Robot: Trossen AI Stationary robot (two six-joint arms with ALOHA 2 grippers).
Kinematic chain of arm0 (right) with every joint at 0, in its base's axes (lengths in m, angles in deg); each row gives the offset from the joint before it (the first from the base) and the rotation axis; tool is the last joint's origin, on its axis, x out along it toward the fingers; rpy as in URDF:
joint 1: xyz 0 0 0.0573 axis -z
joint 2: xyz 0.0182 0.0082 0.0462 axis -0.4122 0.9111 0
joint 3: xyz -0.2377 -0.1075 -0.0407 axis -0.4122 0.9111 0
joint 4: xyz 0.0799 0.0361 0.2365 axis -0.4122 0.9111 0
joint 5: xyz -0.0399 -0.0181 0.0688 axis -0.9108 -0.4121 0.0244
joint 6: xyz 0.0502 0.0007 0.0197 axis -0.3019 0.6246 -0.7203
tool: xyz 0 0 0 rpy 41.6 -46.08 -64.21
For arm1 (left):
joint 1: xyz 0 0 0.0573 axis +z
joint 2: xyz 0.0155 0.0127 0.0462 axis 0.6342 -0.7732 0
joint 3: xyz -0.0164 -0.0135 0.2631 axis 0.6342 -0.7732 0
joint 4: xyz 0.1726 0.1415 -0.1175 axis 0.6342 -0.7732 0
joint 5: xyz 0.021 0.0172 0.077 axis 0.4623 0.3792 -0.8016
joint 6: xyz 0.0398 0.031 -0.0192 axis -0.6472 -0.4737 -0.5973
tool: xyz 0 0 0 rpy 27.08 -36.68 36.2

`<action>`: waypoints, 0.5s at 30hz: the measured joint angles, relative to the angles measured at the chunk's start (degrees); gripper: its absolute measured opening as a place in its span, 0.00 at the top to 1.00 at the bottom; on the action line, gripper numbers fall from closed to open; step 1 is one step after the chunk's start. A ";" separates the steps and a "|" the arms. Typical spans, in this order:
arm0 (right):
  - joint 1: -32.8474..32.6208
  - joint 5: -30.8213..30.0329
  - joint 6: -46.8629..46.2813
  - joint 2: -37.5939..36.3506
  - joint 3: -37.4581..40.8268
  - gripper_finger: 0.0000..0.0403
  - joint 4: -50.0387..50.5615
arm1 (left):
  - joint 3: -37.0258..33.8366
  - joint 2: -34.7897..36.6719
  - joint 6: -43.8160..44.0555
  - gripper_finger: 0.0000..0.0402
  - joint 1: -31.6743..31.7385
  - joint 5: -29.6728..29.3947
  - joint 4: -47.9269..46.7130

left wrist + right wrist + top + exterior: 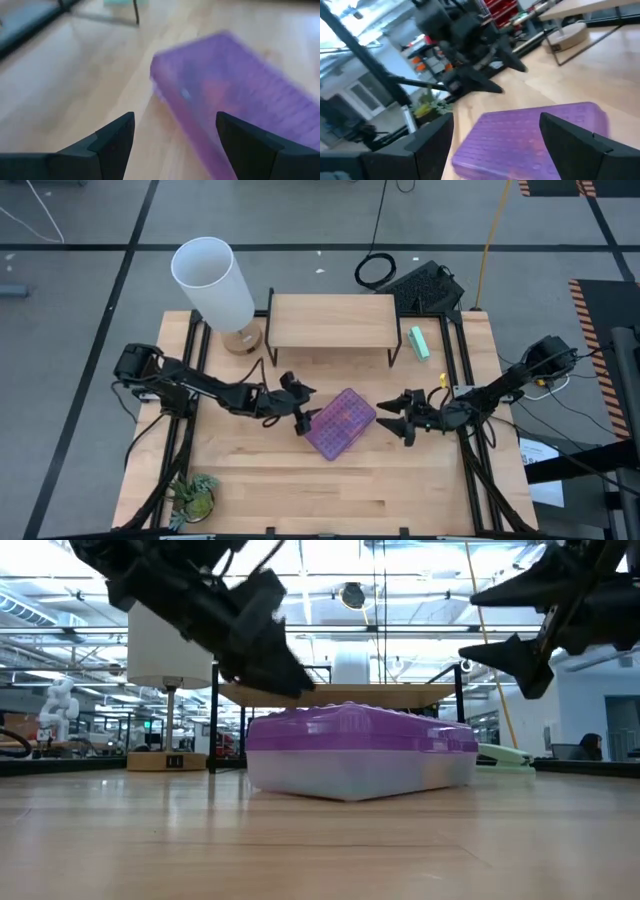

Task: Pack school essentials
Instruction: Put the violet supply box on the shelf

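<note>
**Q:** Where's the case, and where are you in the job?

**Me:** The purple-lidded, clear-bottomed plastic stationery case (341, 423) lies flat at the centre of the pale wooden table (260, 480), its lid down. None of the loose school items show apart from the mint-green stapler, so I judge the packing itself done and closing or moving the case the step in hand.

**Q:** And the arms?

**Me:** My left gripper (304, 420) is at the case's 9 o'clock, just beside its edge, fingers apart and holding nothing; in its wrist view the fingers (114, 137) straddle bare wood with the case just ahead. My right gripper (398, 416) is at 3 o'clock, near but clear of the case, fingers spread and empty.

**Q:** What does the next move call for?

**Me:** I'd say both come inward and lower, one on each side. The mint-green stapler at 1 o'clock stays put.
</note>
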State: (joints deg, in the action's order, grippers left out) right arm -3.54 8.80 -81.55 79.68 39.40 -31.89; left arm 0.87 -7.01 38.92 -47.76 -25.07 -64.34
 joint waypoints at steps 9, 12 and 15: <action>0.02 -6.80 -3.24 0.04 0.00 0.28 0.56 | 0.01 0.58 -3.87 0.30 1.52 -3.66 -0.48; 0.01 -5.38 -3.43 0.03 0.00 0.28 0.58 | 0.01 0.58 -4.86 0.30 1.75 -3.59 0.60; -0.68 -5.28 -3.38 0.03 0.00 0.28 1.46 | 0.01 0.58 -4.64 0.30 1.75 -2.96 2.74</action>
State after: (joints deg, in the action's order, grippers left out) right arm -4.22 3.52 -84.93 79.71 39.40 -30.43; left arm 0.88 -6.42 34.28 -46.01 -28.03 -61.61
